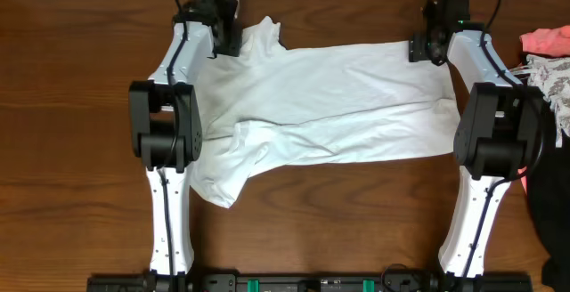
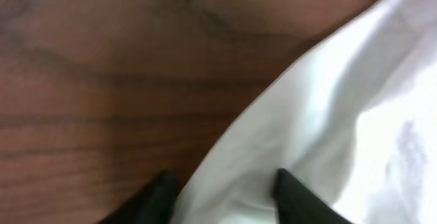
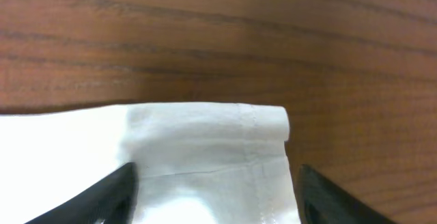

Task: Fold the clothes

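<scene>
The white T-shirt [image 1: 329, 105] is being kept spread on the wooden surface [image 1: 80, 78]. Its far corners are being straddled for a grasp, with the left fingers [image 2: 153, 200] and right fingers [image 3: 113, 193] apart around the cloth, not clamped. Next, a firm pinch at both corners is probably being called for.

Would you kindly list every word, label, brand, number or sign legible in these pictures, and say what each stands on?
No text can be read in any view.
T-shirt: plain white, no print or label showing.
Green marks at the bottom edge of the overhead view: too small to read.
Patterned cloth at the right: no letters discernible.
</scene>
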Controlling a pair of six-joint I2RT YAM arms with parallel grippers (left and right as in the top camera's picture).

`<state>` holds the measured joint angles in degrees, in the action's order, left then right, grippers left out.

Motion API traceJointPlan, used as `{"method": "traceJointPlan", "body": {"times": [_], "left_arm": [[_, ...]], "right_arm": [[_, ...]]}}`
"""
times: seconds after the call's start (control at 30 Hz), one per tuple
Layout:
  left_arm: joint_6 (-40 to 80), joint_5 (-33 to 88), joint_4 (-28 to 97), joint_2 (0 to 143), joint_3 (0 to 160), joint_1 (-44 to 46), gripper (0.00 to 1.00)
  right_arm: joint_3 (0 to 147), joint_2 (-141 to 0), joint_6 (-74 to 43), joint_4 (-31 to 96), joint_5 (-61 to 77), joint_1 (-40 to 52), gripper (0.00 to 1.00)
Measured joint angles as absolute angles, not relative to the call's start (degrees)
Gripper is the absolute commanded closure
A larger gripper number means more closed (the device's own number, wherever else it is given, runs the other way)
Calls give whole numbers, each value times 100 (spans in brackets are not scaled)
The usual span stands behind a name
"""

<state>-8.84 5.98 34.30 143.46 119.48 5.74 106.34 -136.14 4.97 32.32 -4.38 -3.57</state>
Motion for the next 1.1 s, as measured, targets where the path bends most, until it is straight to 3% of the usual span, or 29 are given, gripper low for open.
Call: {"method": "traceJointPlan", "body": {"times": [0.1,0.5,0.67,0.97,1.0,1.03,1.07,1.1], "left_arm": [[-902,598,3402,14350,11948,578,69],[-908,600,3376,14350,11948,526,73],[-906,598,3365,14350,11948,360,73],[-904,591,3391,14350,11948,283,77],[-904,596,3393,14350,11948,283,77],[-904,598,3393,14350,11948,283,77],[-904,596,3393,14350,11948,283,77],[-904,596,3398,14350,11948,283,77]], "right_arm": [[10634,-13614,497,3240,-451,-357,58],[10634,-13614,506,3225,-451,-357,97],[10634,-13614,497,3164,-456,-360,99],[10634,-13614,663,3030,-471,-360,99],[10634,-13614,674,3020,-484,-360,90],[10634,-13614,670,3006,-495,-360,60],[10634,-13614,672,2985,-504,-360,48],[10634,-13614,705,2950,-508,-360,44]]}}
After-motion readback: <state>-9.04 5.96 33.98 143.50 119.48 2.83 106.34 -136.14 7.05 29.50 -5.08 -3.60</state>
